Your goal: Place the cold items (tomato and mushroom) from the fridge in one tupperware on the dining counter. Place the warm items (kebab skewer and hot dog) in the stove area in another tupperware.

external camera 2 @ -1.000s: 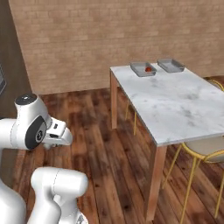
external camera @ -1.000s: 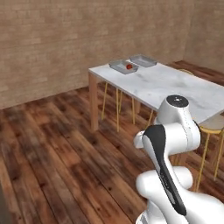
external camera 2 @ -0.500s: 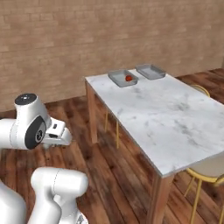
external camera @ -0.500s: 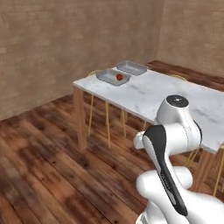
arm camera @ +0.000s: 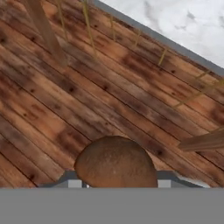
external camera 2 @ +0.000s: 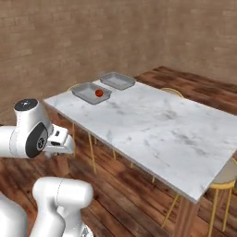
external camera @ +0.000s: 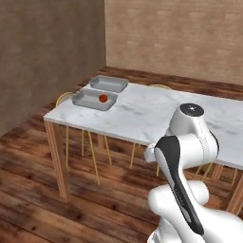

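Between the gripper's (arm camera: 116,186) fingers sat the mushroom (arm camera: 116,164), a rounded tan-brown lump with a slightly mottled top; the fingers were part-way closed and clamped on its sides, holding it low above the wooden floor (arm camera: 65,100) beside the dining counter (external camera 2: 152,125). That counter was a long white marble slab with grey veins on wooden legs, with yellow-framed stools (external camera: 71,102) tucked under it. At its far end lay two shallow grey tupperware trays, side by side and just apart. The nearer tray (external camera 2: 88,92) held the tomato (external camera 2: 98,93), a small glossy red ball, resting toward one side of its floor. The farther tray (external camera 2: 118,80) had only its grey bottom showing.
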Motion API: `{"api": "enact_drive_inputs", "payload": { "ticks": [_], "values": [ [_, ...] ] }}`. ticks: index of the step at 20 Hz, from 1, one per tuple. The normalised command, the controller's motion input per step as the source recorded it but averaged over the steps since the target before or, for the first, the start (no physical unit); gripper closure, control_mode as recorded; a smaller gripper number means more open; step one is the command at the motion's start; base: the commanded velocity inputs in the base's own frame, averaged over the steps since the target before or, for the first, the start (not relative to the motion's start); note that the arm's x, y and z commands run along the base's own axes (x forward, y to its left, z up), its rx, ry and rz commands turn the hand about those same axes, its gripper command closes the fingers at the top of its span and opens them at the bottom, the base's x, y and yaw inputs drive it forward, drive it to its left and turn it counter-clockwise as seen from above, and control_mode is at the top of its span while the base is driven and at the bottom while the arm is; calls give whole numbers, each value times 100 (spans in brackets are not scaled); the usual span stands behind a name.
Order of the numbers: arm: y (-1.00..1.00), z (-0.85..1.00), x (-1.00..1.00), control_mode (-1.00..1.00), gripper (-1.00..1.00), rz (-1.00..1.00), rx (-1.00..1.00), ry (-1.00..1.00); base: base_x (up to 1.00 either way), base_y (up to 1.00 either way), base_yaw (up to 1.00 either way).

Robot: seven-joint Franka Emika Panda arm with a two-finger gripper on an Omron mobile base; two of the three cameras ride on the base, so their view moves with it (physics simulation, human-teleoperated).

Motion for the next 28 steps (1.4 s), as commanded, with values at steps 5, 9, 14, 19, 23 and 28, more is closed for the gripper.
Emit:
{"api": "enact_drive_inputs", "payload": {
  "ticks": [5,9,14,19,23,28],
  "values": [
    [0,0,0,100,100,0,0,0,64,89,-55],
    [0,0,0,100,100,0,0,0,40,100,-43],
    [0,0,0,100,100,0,0,0,23,100,-47],
    [0,0,0,100,100,0,0,0,20,99,-47],
    [0,0,0,100,100,0,0,0,36,99,-42],
    [0,0,0,100,100,0,0,0,50,54,-29]
  ]
}}
